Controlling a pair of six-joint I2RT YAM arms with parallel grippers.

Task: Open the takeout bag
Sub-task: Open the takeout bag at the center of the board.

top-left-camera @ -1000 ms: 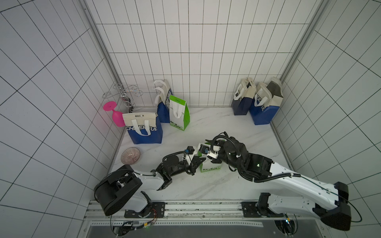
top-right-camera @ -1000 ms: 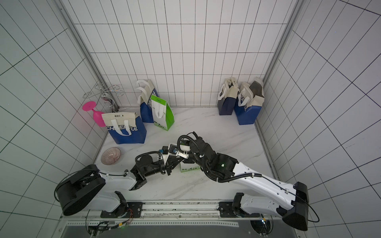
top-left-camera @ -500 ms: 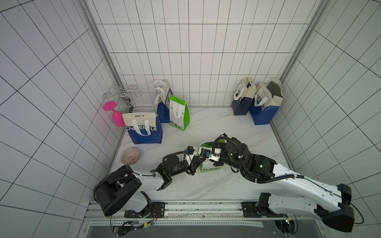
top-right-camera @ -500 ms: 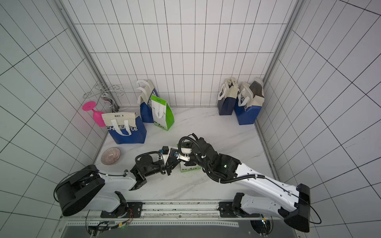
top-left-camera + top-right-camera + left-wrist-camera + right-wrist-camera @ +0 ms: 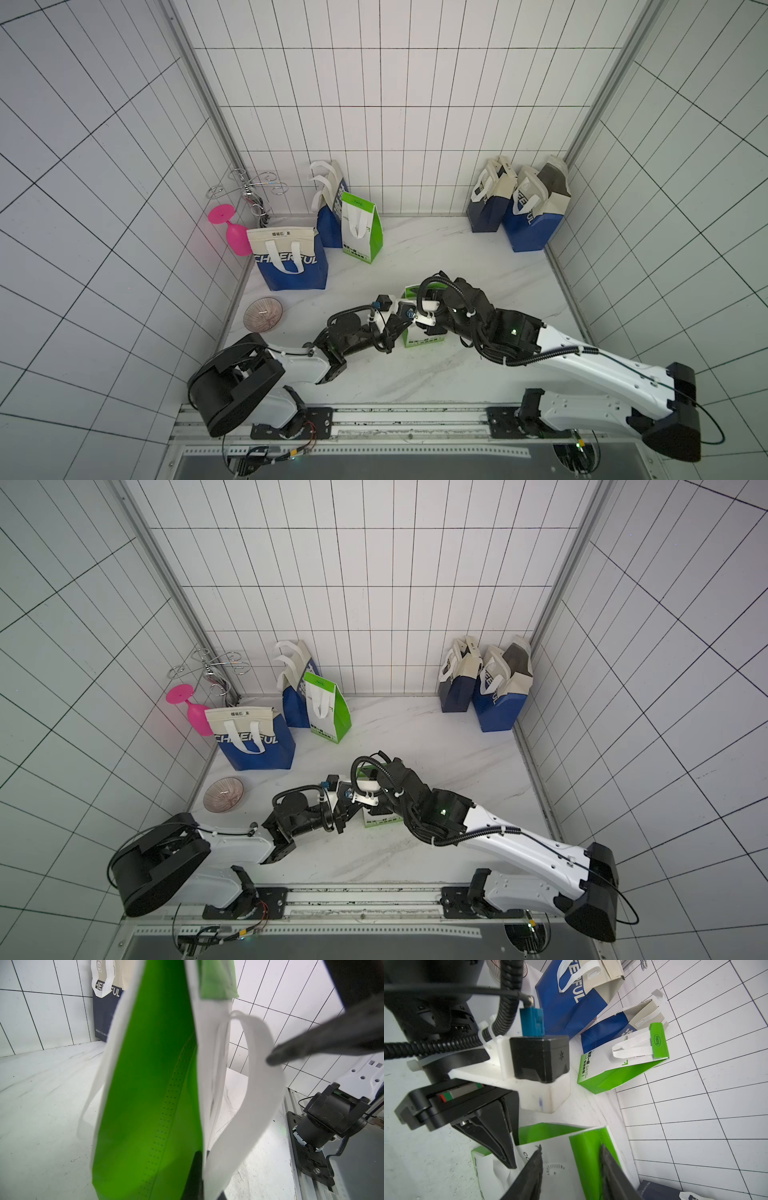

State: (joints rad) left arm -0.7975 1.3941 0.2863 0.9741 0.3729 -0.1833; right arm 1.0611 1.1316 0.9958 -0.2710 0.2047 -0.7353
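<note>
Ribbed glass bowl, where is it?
In both top views the ribbed glass bowl lies at the left edge of the marble table, in front of the large blue-and-cream bag.

Two high views, two wrist close-ups
Both top views look steeply down from high at the front on the whole tabletop (image 5: 457,257); each wrist camera sits very near the green bag (image 5: 145,1095), which all four share.

The takeout bag (image 5: 145,1095) looks like matt, soft non-woven cloth, the table (image 5: 457,257) smooth white marble, the wire rack (image 5: 251,195) shiny metal.
</note>
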